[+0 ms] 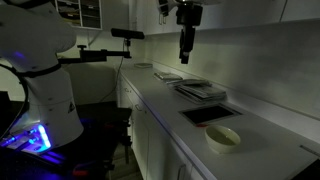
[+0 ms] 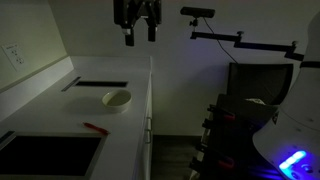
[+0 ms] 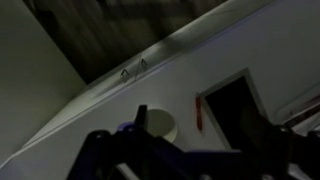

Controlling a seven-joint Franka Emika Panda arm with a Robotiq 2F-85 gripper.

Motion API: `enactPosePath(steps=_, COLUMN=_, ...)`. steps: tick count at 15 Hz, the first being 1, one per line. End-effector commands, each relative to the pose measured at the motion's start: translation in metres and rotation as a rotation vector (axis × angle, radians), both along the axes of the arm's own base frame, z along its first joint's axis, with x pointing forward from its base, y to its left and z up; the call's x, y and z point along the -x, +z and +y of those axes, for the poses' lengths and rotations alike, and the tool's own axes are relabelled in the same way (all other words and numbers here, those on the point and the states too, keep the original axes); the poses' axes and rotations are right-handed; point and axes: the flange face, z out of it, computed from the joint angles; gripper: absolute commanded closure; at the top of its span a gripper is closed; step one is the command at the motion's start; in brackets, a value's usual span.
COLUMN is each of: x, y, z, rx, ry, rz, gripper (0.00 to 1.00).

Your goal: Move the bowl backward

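- The white counter (image 1: 270, 130) is running through both exterior views in dim light.
- The gripper (image 2: 140, 40) is hanging high above the counter, well apart from everything on it. Its 2 fingers (image 2: 128, 36) are standing spread, with nothing between them.
- The dark tray (image 1: 210, 113) is lying flat on the counter, and a red strip (image 3: 202, 112) is showing at its 9 o'clock edge in the wrist view.
- The bowl (image 1: 223, 138) is sitting upright at 5 o'clock from the tray, near it but apart.
- A small red object (image 2: 95, 127) is lying at 7 o'clock from the bowl.
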Motion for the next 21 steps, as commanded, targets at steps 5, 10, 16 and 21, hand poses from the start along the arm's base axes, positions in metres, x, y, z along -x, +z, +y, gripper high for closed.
enactPosePath(steps=5, x=-0.06, y=-0.072, z=0.002, rx=0.01, ry=-0.417, rz=-0.081, gripper=0.0)
enactPosePath(steps=10, x=-0.083, y=-0.106, z=-0.004, rx=0.047, ry=-0.691, rz=-0.111, gripper=0.0)
enactPosePath(steps=16, x=-0.096, y=-0.142, z=-0.012, rx=0.135, ry=-1.026, rz=-0.094, gripper=0.0)
enactPosePath(steps=21, x=-0.102, y=-0.195, z=-0.002, rx=0.189, ry=-1.299, rz=-0.009, gripper=0.0)
